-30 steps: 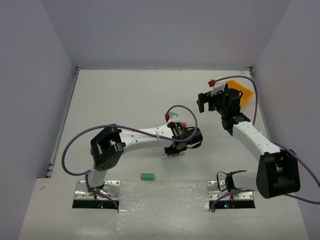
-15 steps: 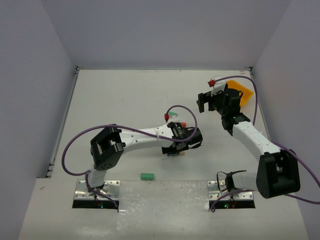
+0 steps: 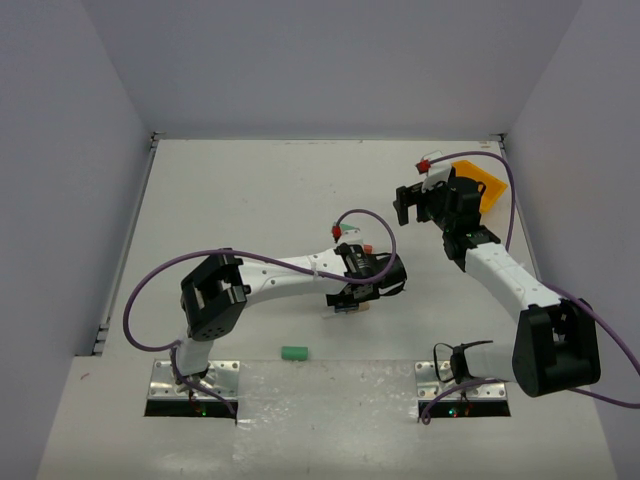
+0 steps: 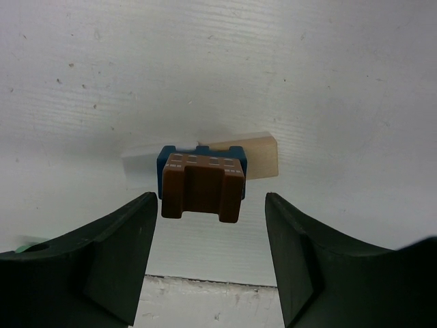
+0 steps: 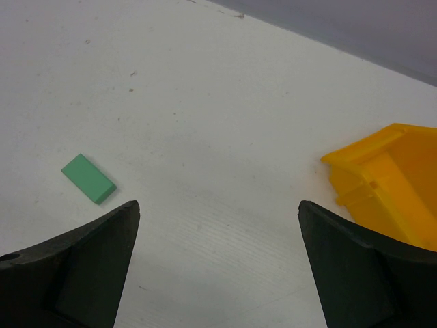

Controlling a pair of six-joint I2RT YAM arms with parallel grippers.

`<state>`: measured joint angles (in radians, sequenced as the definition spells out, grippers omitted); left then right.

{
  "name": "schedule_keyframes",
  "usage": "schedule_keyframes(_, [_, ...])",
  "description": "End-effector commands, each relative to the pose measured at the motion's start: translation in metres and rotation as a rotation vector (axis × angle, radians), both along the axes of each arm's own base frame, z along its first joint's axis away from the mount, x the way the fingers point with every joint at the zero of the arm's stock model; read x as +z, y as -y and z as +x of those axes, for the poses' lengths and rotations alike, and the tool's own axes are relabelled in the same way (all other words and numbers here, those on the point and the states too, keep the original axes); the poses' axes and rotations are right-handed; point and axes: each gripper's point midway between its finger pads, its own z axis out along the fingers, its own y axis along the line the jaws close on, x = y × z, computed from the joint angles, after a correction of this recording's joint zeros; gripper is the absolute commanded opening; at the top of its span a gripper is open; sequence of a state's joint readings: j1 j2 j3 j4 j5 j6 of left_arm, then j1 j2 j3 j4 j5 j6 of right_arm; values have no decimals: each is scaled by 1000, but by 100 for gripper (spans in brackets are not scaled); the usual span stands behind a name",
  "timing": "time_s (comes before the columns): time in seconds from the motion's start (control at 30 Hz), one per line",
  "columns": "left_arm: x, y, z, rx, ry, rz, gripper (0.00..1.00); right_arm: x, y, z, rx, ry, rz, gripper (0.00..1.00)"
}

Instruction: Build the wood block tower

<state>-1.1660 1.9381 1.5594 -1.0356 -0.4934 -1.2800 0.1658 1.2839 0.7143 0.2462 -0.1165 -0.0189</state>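
Since the left jaws parted, the tower (image 4: 202, 179) stands free near mid-table. A red-brown block (image 4: 203, 187) sits on a blue block (image 4: 164, 169), which rests on the pale plank (image 4: 260, 156) lying flat on the table (image 4: 307, 75). A second ago the left gripper (image 4: 210, 231) was narrower around that top block. Now its fingers are spread, with bare table showing on each side of the stack, so the placement looks done and the stack holds. A loose green block (image 3: 294, 352) near the left arm's base is probably next. Further out, the right gripper (image 5: 218, 208) hovers spread wide and empty, just beside the yellow bin (image 5: 382, 174).
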Motion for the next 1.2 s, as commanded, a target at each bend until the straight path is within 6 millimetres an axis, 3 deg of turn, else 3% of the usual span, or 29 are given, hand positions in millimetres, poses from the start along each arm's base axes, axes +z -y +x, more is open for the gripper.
schedule_keyframes(0.0, [15, 18, 3, -26, 27, -56, 61, 13, -1, 4, 12, 52, 4, 99])
schedule_keyframes(0.43, [18, 18, 0, -34, 28, -51, 61, 13, -2, 3, 15, 52, 4, 99])
schedule_keyframes(0.63, [32, 8, 3, -8, 68, -50, 64, 15, -2, 3, 20, 56, 7, 99])
schedule_keyframes(0.7, [46, 5, 7, -4, 104, -62, 64, 15, -3, 3, 22, 56, 8, 99])
schedule_keyframes(0.83, [94, 5, 17, -28, 213, -151, 66, 14, -2, 4, 23, 51, 2, 99])
schedule_keyframes(0.93, [116, -5, 30, -20, 285, -185, 70, 14, -7, 3, 49, 50, 3, 99])
schedule_keyframes(1.1, [141, -40, 72, 37, 376, -225, 92, 17, -11, 2, 71, 54, 10, 99])
schedule_keyframes(1.13, [145, -50, 85, 34, 401, -237, 100, 21, -11, 2, 74, 60, 13, 99])
schedule_keyframes(1.17, [157, -62, 103, 63, 451, -277, 100, 27, -12, 4, 75, 67, 19, 99])
